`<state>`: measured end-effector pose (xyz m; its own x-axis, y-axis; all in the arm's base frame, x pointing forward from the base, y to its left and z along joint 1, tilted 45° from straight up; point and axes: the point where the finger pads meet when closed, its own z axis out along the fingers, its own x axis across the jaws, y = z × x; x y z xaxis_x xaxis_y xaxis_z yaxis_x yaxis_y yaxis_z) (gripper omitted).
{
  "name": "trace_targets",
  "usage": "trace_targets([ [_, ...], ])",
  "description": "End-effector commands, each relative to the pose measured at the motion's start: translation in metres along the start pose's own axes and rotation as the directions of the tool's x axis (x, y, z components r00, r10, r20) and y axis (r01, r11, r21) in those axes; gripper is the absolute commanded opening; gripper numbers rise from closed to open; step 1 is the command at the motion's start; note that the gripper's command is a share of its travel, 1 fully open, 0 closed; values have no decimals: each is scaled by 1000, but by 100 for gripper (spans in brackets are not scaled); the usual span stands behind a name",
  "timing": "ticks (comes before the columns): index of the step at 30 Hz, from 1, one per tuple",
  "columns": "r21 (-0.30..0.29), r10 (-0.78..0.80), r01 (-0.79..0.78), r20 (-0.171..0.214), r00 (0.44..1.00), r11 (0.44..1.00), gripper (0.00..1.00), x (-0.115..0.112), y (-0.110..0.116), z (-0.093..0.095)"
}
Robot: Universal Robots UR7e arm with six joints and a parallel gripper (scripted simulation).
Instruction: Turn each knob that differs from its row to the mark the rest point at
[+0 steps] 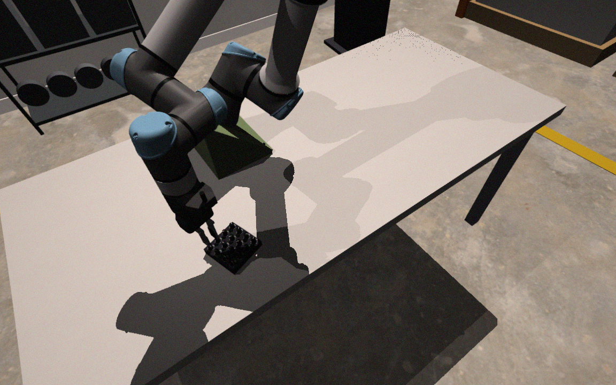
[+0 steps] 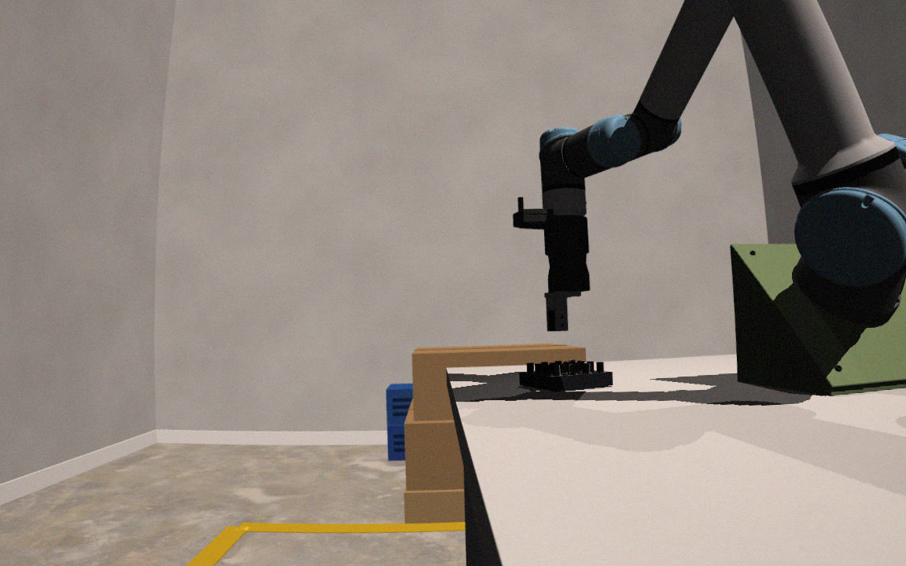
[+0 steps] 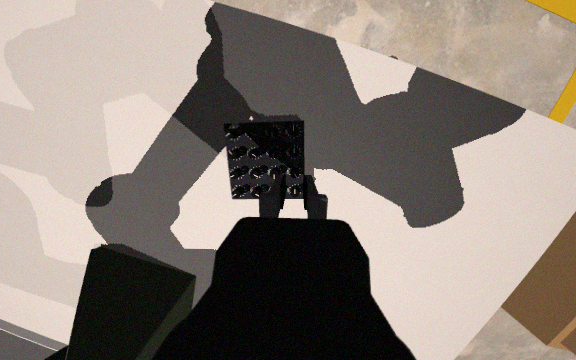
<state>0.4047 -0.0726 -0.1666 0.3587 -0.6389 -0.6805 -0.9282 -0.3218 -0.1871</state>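
The black knob box (image 1: 235, 261) (image 2: 565, 382) (image 3: 247, 162) stands flat on the table, with four rows of black knobs on top. Part of it lies in shadow. White marks show faintly around the knobs; the names and most pointer lines are too small or dark to read. My gripper (image 1: 212, 240) (image 2: 557, 328) (image 3: 294, 185) points down, its two fingers partly apart and empty. The exterior view shows a clear gap between the fingertips and the knob tops. In the wrist view a corner knob (image 3: 295, 189) shows between the fingers, and the left finger hides part of the box near it.
The white table (image 1: 70, 229) (image 2: 653, 492) (image 3: 393, 280) carries the arm's green wedge base (image 1: 233, 153) (image 2: 759, 316) (image 3: 128, 300), beyond the knob box. The near table edge runs past the box. Brown boxes (image 2: 435, 450) (image 3: 558, 280) stand beyond the table's end. Arm shadows cross the table.
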Motion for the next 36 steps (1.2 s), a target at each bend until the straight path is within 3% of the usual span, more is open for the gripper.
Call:
trace_targets([
  [1, 1, 2, -2, 0, 1000, 1000, 46, -1, 1, 0],
  [16, -1, 5, -5, 2, 1000, 1000, 46, -1, 1, 3],
  [36, -1, 9, -9, 3, 1000, 1000, 46, -2, 0, 23],
])
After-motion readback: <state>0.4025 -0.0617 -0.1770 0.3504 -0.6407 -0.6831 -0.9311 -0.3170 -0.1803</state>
